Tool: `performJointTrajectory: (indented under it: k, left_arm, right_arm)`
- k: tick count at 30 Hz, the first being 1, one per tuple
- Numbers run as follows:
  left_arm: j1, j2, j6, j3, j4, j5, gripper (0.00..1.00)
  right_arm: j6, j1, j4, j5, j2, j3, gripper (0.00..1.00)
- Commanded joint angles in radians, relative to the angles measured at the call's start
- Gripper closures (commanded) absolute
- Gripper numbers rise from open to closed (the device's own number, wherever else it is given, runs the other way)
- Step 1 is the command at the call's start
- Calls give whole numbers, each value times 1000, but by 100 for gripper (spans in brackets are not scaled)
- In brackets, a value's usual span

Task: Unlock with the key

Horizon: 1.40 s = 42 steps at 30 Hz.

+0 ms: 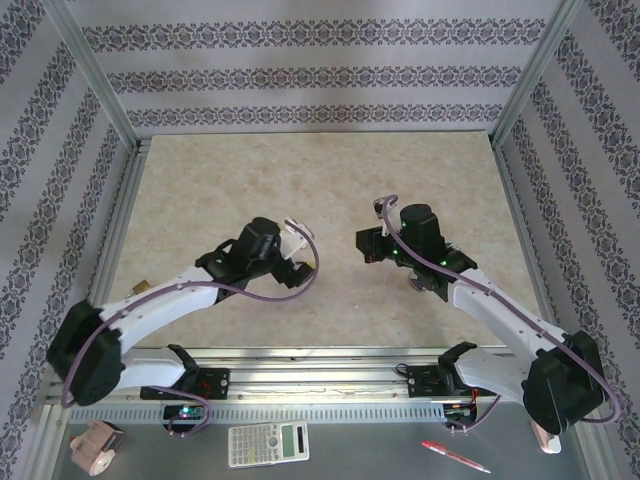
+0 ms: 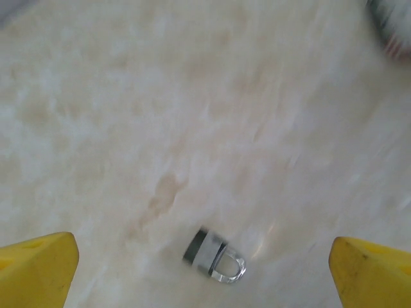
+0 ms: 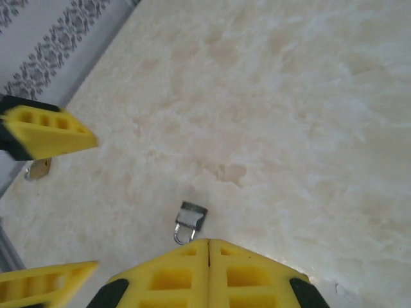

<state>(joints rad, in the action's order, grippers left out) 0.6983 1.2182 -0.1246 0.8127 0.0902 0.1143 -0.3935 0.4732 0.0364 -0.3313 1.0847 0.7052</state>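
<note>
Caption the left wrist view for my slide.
Small silver padlock lying on the marbled table between the left gripper's wide-open yellow fingers.

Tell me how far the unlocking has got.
Nothing looks done: the padlock lies loose on the table, ungrasped. In hand: the left gripper hangs open above it; the right gripper has its jaws shut nearby, whether on a key is unclear. Left: holding the padlock, inserting and turning the key.

Padlock (image 2: 214,256) lies flat on the table (image 1: 300,180), between the two grippers. Left gripper (image 1: 302,252) is to its left, fingers spread to either side of it. Right gripper (image 3: 209,242) is to its right, tips together just short of it. Near ledge, left to right: tape roll (image 1: 95,447), calculator (image 1: 268,443), pen (image 1: 455,457).
</note>
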Motion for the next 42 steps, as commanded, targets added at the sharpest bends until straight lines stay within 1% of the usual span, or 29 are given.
performJointTrajectory:
  k: [1,2,4,6,7,8,10,12,14,16,18,23,27,30,34,42]
  left_arm:
    - [0,-104,395,-37,-247,218,0]
    - [7,-115,455,-117,-421,252,0]
    - [32,-95,479,-228,-681,262,1]
    - [44,-33,489,-270,-832,270,3]
    - [46,15,510,-273,-919,295,5]
    - [48,68,527,-265,-1009,343,8]
    - [59,158,539,-239,-1145,412,12]
    - [60,235,542,-222,-1248,432,16]
    - [59,278,525,-204,-1282,458,20]
    - [59,305,523,-182,-1307,515,23]
    - [57,324,531,-170,-1339,550,24]
    - [25,342,540,-140,-1337,599,28]
    - [19,358,543,-104,-1307,649,31]
    - [17,366,536,-91,-1288,664,34]
    - [7,374,548,-87,-1293,674,43]
    - [-13,385,569,-82,-1310,686,51]
  right_arm:
    - [-46,-7,-124,49,-44,-1,100]
    - [-55,-8,-132,51,-44,12,100]
    - [-77,-9,-155,52,-38,37,100]
    - [-104,-7,-186,37,-32,52,100]
    - [-122,-5,-230,29,-34,48,100]
    - [-141,-3,-266,28,-39,42,100]
    - [-165,-1,-314,14,-44,33,100]
    - [-176,2,-331,-13,-48,36,100]
    - [-174,12,-327,-15,-62,34,100]
    - [-174,17,-318,-21,-72,27,100]
    - [-175,23,-324,-30,-84,10,100]
    - [-163,47,-326,-54,-107,-10,100]
    - [-160,53,-323,-66,-113,-13,100]
    - [-157,59,-326,-70,-116,-13,100]
    - [-154,67,-323,-76,-116,-16,100]
    - [-153,83,-326,-89,-112,-20,100]
